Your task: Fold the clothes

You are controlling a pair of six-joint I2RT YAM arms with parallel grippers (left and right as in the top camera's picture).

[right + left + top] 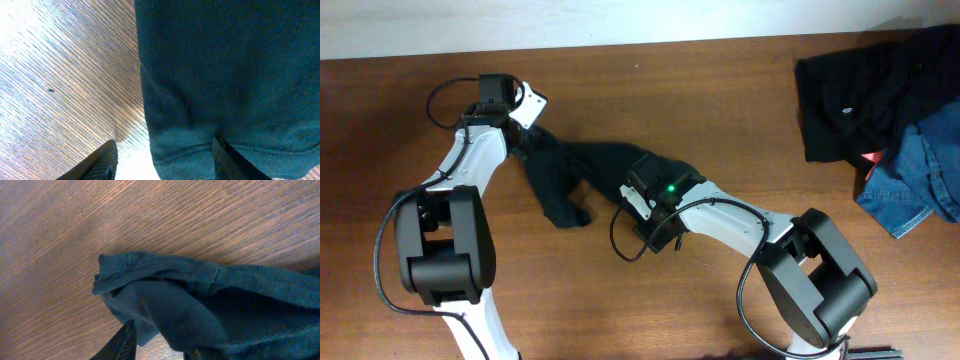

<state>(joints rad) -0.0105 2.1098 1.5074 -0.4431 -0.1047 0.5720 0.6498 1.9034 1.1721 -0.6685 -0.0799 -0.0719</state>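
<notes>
- The black T-shirt [565, 170] lies bunched and twisted on the wooden desk [720, 90], a little left of centre. It forms a rumpled strip running between the two grippers.
- The left gripper [527, 140] is at the shirt's upper left end. In the left wrist view, cloth with a stitched hem fills the space between the jaws. One dark finger [124, 341] shows beside a fold, but I cannot tell whether the jaws are pinching the fabric or just standing around it.
- The right gripper [162, 161] is over the shirt's right end. Its jaws stand wide apart — one finger [100, 161] over bare wood, the other at the hemmed edge of the cloth, with nothing clamped between them.
- At the far right corner of the desk, well apart from the shirt, sits a heap of other clothing — a black garment [850, 100] partly overlapping a blue denim piece [920, 175].
</notes>
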